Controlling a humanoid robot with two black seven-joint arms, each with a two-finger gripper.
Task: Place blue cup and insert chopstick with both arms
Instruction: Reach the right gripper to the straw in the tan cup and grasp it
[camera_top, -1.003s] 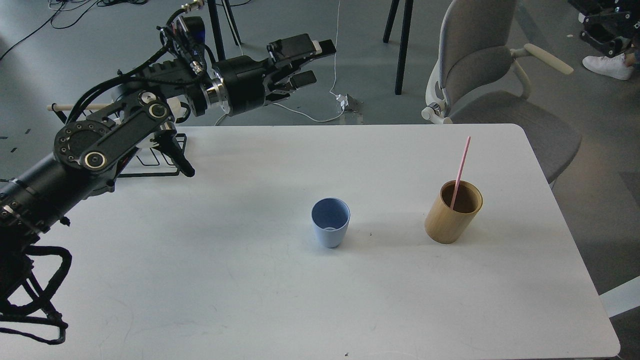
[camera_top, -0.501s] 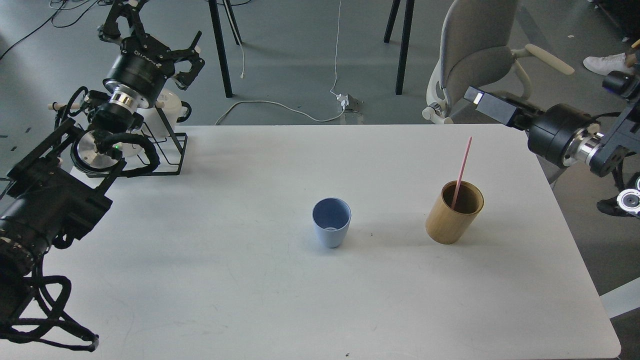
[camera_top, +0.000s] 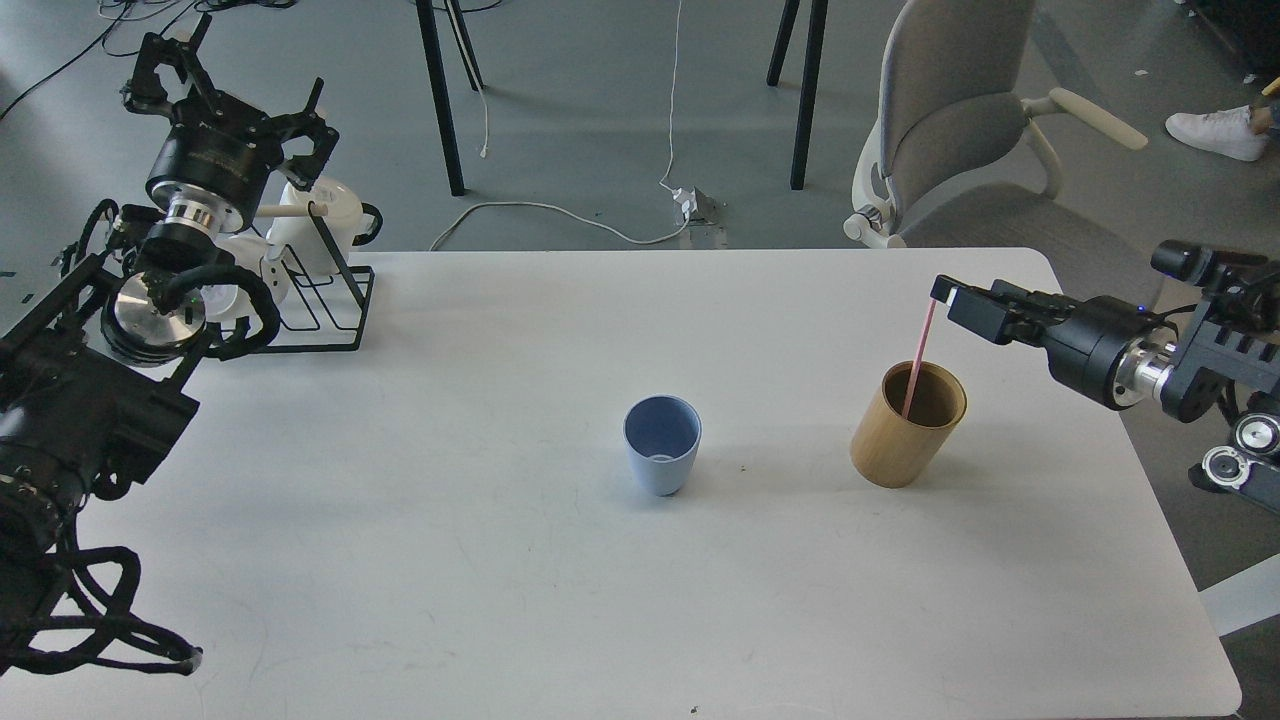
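Head view: white table (camera_top: 420, 560), largely unchanged since half a second ago. Left arm (camera_top: 90, 400) shifted left and slightly down, left gripper (camera_top: 225, 75) raised above the black wire rack (camera_top: 320, 300), fingers splayed and holding nothing. Right arm (camera_top: 1150, 350) reached further inward, right gripper (camera_top: 948, 297) now at the top end of the chopstick (camera_top: 920, 355); seen end-on and dark, perhaps touching, grasp not discernible. Bamboo holder (camera_top: 905, 425) and blue cup (camera_top: 661, 443) unmoved, well apart near the table's centre. Chopstick's lower end hidden inside the holder.
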